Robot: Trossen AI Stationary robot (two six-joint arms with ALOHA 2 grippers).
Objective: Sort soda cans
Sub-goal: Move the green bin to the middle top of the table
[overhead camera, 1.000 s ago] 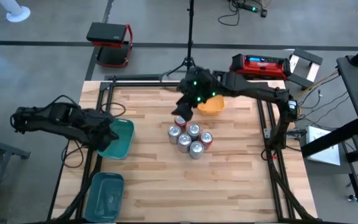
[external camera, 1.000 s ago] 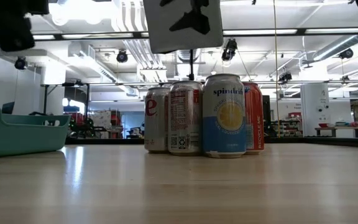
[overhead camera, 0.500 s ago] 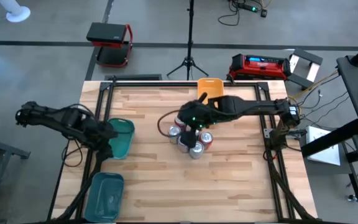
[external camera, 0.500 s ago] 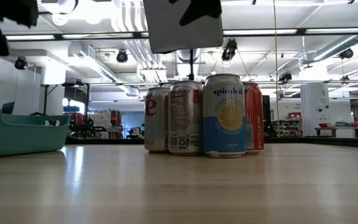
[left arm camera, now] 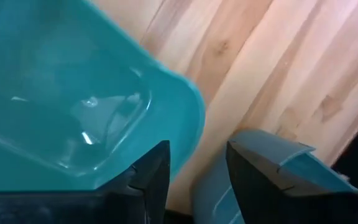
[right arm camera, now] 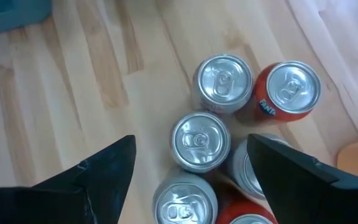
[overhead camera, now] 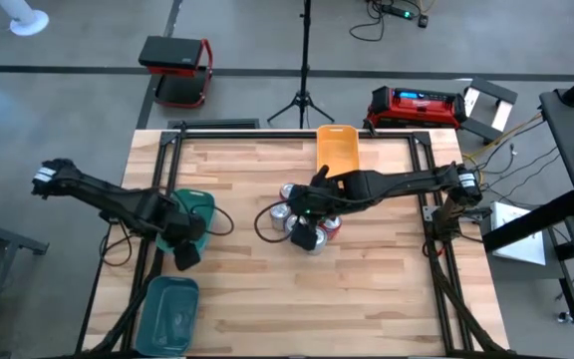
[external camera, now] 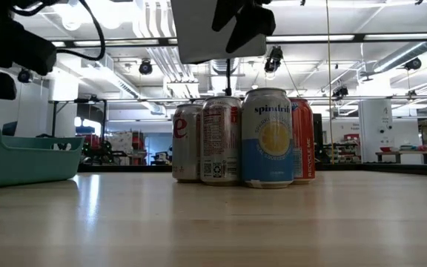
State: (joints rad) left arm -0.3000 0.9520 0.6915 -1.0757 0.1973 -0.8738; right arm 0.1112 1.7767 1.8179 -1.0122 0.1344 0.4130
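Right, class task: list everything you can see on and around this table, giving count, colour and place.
silver cans: four, silver-grey, clustered mid-table
red cans: two, red, same cluster
teal bins: two, teal, table's left edge
orange bin: one, orange, table's far edge
table: one, light wood
tripod: one, black, floor beyond the table
case: one, red and black, floor beyond the table
left pincer: open, by the teal bins
right pincer: open, above the can cluster
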